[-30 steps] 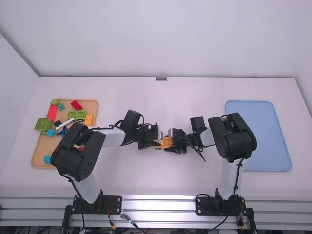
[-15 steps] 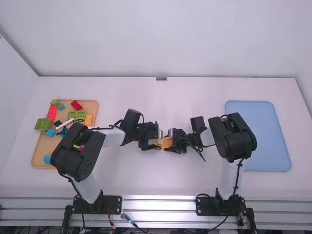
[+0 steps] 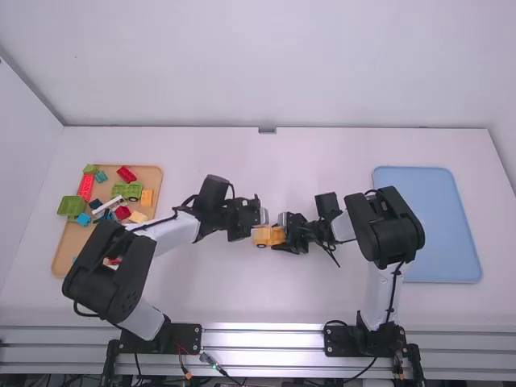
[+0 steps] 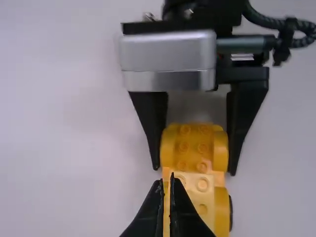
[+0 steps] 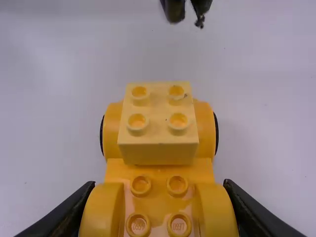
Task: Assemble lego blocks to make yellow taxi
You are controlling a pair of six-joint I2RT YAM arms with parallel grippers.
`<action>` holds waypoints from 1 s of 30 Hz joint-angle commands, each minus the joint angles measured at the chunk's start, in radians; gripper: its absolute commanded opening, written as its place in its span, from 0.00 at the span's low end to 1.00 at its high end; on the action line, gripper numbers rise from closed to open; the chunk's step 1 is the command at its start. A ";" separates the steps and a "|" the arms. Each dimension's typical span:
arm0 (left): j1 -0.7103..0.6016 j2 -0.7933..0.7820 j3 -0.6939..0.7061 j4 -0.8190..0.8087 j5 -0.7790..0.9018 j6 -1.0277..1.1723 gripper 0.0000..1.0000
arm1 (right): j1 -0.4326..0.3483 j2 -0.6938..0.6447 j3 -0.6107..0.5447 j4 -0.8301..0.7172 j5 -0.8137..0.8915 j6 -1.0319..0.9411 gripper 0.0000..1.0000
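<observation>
In the high view my left gripper [image 3: 260, 219] stands just off the left end of the yellow car [image 3: 264, 235]. My right gripper [image 3: 282, 235] grips the car's other end. Seen from the left wrist, my left gripper [image 4: 167, 181] is shut with its tips together over the car's side, and my right gripper [image 4: 196, 153] clasps the far rounded part. In the right wrist view the car body [image 5: 159, 173] is held by its rounded sides in my right gripper [image 5: 159, 210]. A pale yellow four-stud block [image 5: 158, 118] sits on the car between the wheels, slightly tilted.
A tan tray [image 3: 68, 250] at the left holds several red, green, blue and yellow-orange blocks, with a green piece [image 3: 71, 206] over its left rim. A blue tray [image 3: 443, 230] lies at the right. Both arms cross the table's middle.
My left gripper has moved back from the car, up and slightly left in the high view, baring the car's left end and more tray blocks. The right arm has stayed still.
</observation>
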 commanded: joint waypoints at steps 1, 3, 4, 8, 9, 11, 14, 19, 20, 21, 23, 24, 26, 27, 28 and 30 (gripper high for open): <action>-0.002 0.034 0.000 -0.005 0.021 0.021 0.02 | -0.003 0.014 0.010 -0.003 0.008 0.002 0.53; -0.002 0.056 0.009 -0.017 0.022 0.012 0.02 | -0.003 0.014 0.010 -0.002 0.008 0.002 0.52; -0.002 0.063 0.014 -0.031 0.021 0.016 0.02 | -0.003 0.014 0.010 -0.002 0.008 0.002 0.52; -0.002 0.110 0.041 -0.056 0.022 0.014 0.02 | -0.003 0.014 0.010 -0.002 0.008 0.002 0.53; -0.002 0.124 0.045 -0.058 0.020 0.014 0.02 | -0.003 0.014 0.010 -0.002 0.008 0.002 0.52; -0.002 0.149 0.048 -0.056 0.019 0.014 0.02 | -0.003 0.014 0.010 -0.001 0.008 0.002 0.52; -0.002 0.176 0.048 -0.054 0.019 0.014 0.02 | -0.003 0.014 0.010 -0.001 0.008 0.004 0.53; -0.002 0.190 0.048 -0.069 0.019 -0.006 0.02 | -0.003 0.014 0.010 -0.001 0.008 0.005 0.53; -0.002 0.190 0.049 -0.096 0.000 0.016 0.02 | -0.003 0.014 0.010 0.000 0.008 0.005 0.53; -0.002 0.190 0.049 -0.099 -0.003 0.016 0.02 | -0.003 0.014 0.010 -0.001 0.008 0.005 0.53; -0.003 0.190 0.053 -0.141 -0.066 0.014 0.02 | -0.003 0.014 0.010 0.000 0.008 0.005 0.52; -0.003 0.190 0.053 -0.145 -0.069 0.014 0.03 | -0.003 0.014 0.010 0.000 0.008 0.005 0.53; -0.002 0.190 0.056 -0.178 -0.101 0.014 0.02 | -0.003 0.014 0.010 -0.001 0.008 0.005 0.53; -0.002 0.190 0.055 -0.185 -0.111 0.015 0.02 | -0.003 0.014 0.010 0.000 0.008 0.005 0.53; -0.002 0.190 0.053 -0.198 -0.125 0.015 0.02 | -0.003 0.014 0.010 -0.001 0.008 0.004 0.52; -0.003 0.190 0.053 -0.221 -0.153 0.016 0.02 | -0.003 0.014 0.010 0.000 0.008 0.005 0.53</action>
